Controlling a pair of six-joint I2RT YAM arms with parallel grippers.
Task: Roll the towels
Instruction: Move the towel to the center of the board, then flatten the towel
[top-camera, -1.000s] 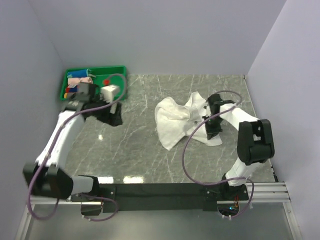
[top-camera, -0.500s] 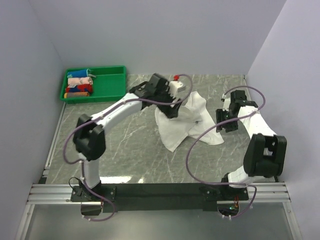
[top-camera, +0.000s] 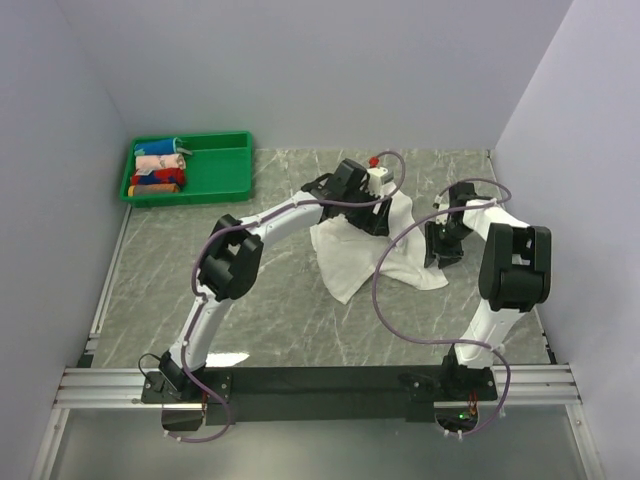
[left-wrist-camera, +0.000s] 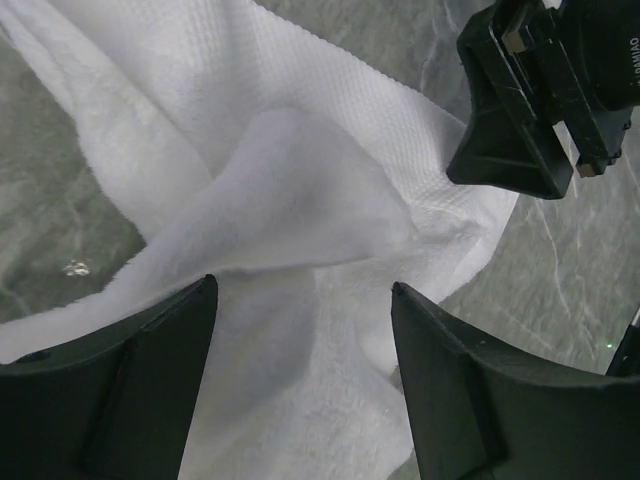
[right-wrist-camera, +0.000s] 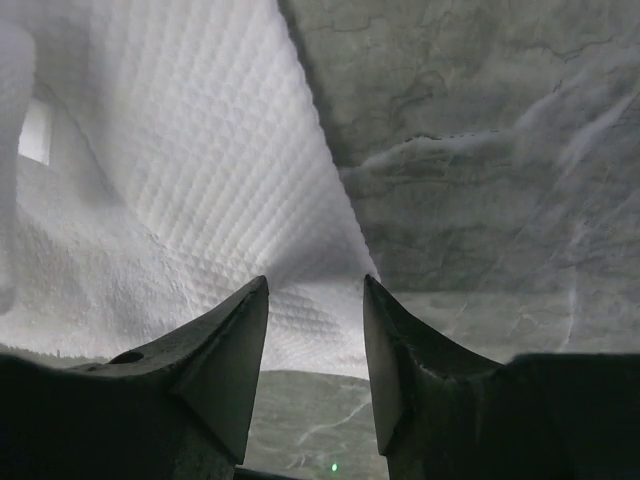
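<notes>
Farther right now, the left gripper (left-wrist-camera: 302, 290) hovers open-jawed over the crumpled towel (top-camera: 350, 255) while the right gripper (right-wrist-camera: 315, 290), also open, seemingly straddles its right edge to spread it.

- pale lilac walls (top-camera: 320, 70) on three sides
- grey marbled table (top-camera: 270, 300)
- green tray (top-camera: 222, 165) in its far left corner
- black rail (top-camera: 320, 380) along the near edge
</notes>
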